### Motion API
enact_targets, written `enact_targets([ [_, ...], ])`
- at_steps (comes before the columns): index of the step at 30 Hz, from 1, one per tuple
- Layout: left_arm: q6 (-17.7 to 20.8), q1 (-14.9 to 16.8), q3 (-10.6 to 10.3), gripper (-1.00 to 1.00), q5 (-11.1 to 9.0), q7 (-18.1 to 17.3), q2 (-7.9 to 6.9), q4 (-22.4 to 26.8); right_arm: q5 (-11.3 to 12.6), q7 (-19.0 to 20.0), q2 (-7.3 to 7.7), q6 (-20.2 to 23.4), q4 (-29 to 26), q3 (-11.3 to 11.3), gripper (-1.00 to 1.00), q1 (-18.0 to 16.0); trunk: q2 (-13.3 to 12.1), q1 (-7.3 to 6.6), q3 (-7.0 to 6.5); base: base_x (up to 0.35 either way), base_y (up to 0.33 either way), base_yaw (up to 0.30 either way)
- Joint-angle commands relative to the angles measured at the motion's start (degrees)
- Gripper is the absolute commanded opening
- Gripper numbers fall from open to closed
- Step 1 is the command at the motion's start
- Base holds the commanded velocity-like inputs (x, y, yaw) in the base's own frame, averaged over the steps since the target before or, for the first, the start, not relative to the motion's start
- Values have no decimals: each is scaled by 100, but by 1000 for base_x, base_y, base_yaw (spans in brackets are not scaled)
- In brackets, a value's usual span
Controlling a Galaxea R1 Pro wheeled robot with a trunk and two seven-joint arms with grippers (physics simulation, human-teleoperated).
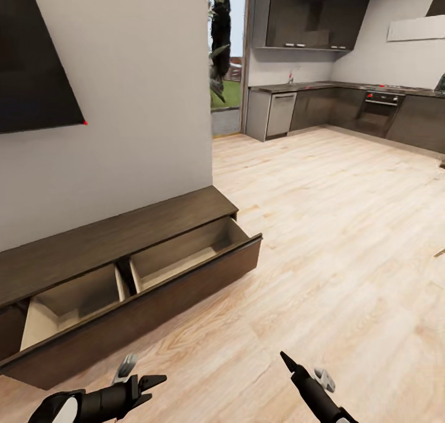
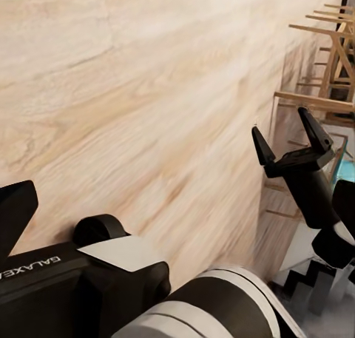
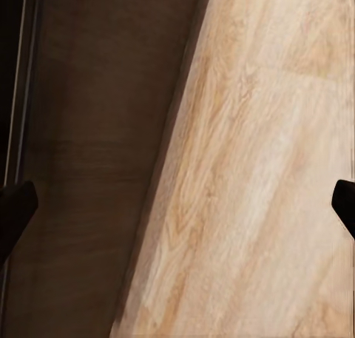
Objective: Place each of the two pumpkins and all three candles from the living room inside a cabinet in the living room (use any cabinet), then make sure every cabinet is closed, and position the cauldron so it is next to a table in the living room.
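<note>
The long dark-brown cabinet [image 1: 123,231] runs along the white wall at left. Its wide drawer [image 1: 179,256] is pulled out, and both pale tan compartments look empty. My left gripper [image 1: 153,389] hovers open over the floor just in front of the drawer front, holding nothing. My right gripper [image 1: 285,358] is further right above the floor; the left wrist view shows this right gripper [image 2: 290,134] open and empty. In the right wrist view the cabinet front [image 3: 89,168] lies beside bare floor. The pumpkins, candles, cauldron and table are out of view.
Pale wood floor [image 1: 321,238] stretches right and back to a kitchen with grey cupboards [image 1: 321,105] and an oven [image 1: 380,102]. A doorway [image 1: 225,96] opens beyond the wall's end. A black panel [image 1: 31,71] hangs above the cabinet. Wooden chairs [image 2: 318,94] appear in the left wrist view.
</note>
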State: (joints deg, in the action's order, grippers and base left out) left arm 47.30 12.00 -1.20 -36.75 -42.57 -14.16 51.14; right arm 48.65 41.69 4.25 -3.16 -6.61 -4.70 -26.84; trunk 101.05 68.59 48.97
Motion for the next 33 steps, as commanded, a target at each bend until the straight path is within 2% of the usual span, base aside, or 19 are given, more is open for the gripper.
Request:
enact_targets([
  [1, 25, 1, -11, 100, -26, 4, 8, 1, -39, 24, -2, -17, 14, -50, 100, -5, 2, -1, 0, 0, 0, -270],
  [10, 18, -1, -25, 100, 1, 11, 83, 1, -14, 23, -3, -23, 19, -58, 100, -5, 2, -1, -39, 0, 0, -269],
  [33, 3, 2, -47, 100, -13, 21, 89, 1, -5, 23, -6, -26, 28, -58, 100, -3, 2, -1, -138, 0, 0, -270],
])
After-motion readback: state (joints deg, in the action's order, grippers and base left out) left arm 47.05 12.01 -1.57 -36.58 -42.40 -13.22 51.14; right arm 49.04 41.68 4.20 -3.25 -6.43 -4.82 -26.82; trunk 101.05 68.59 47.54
